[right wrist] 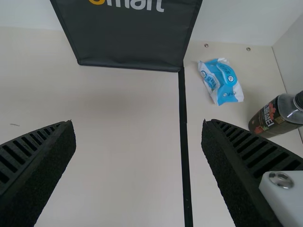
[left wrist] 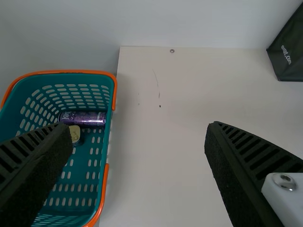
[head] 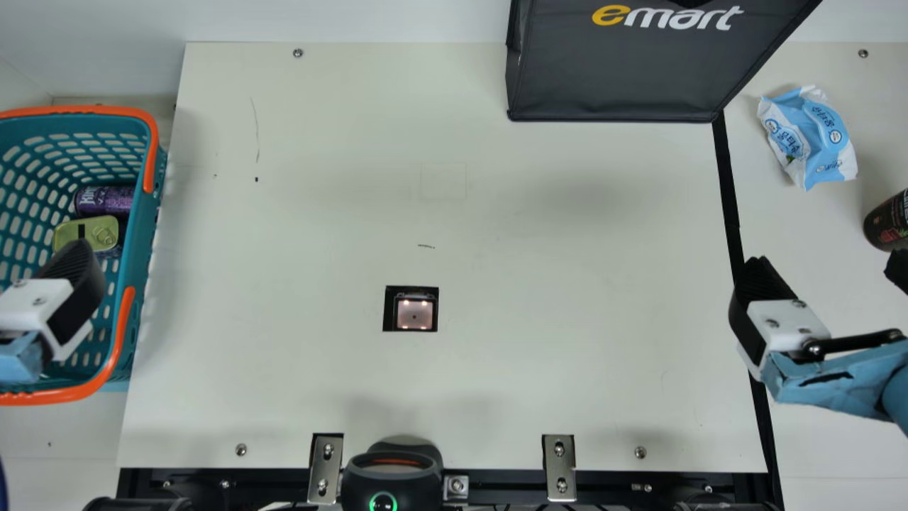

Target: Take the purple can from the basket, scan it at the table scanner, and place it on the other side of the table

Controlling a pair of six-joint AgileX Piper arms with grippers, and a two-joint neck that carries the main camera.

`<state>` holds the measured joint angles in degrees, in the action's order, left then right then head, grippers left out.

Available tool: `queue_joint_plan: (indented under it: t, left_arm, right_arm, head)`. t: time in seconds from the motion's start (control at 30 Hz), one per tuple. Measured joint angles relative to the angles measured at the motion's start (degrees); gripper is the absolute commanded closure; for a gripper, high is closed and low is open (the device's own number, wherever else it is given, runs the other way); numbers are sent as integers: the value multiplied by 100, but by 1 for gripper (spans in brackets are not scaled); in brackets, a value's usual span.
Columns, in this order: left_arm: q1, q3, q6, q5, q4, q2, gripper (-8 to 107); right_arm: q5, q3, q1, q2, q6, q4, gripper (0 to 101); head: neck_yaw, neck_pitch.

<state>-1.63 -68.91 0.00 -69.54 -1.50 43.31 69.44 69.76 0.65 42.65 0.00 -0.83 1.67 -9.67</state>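
Cream flat table [head: 567, 284]: route is basket, scanner, robot's right side. Teal perforated plastic basket with orange handles [head: 147, 213] stands at the table's left; step in hand looks like the pick. Left gripper [left wrist: 138, 126]: fingers wide apart, empty, above basket/table edge; shift it fully over the basket, clear the rim and handles, go straight down. Right gripper [right wrist: 138, 123]: fingers apart, empty, over the table's right part; best parked. Purple cylindrical metal can [head: 106, 201] lies on its side in the basket, far part, by the table-side wall. Straddle its body crosswise; near finger must slip down without snagging the tin. Firm, not crushing; lift level, then turn barcode to the scanner.

Counts, big to small: 1 table, 1 basket, 1 black fabric bag [head: 617, 71], 2 grippers, 1 dark-labelled bottle [right wrist: 272, 116], 1 blue-and-white soft wipes pack [head: 809, 138], 1 clear purple can, 1 yellow-green flat metal tin [head: 89, 233], 1 small square black-framed scanner [head: 414, 314]. Something dark under tin, can't tell.
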Motion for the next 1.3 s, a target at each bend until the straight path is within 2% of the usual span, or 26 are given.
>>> queue_joint_plan:
  t: [0.33,0.67,0.87,1.3]
  left_arm:
    - [136,-104,-237,116,-12,172,9]
    - [694,-194,-765,396,-35,526,9]
    - [1036,-66,-1027,583,-35,733,9]
    - [1808,240,-607,951,-247,1223,9]
  right_arm:
    - [0,0,0,0,0,0,6]
    - [5,0,0,0,0,0,6]
    - [5,0,0,0,0,0,6]
    - [5,0,0,0,0,0,6]
  head:
    - [9,9]
    - [0,0]
    - [0,0]
    - [0,9]
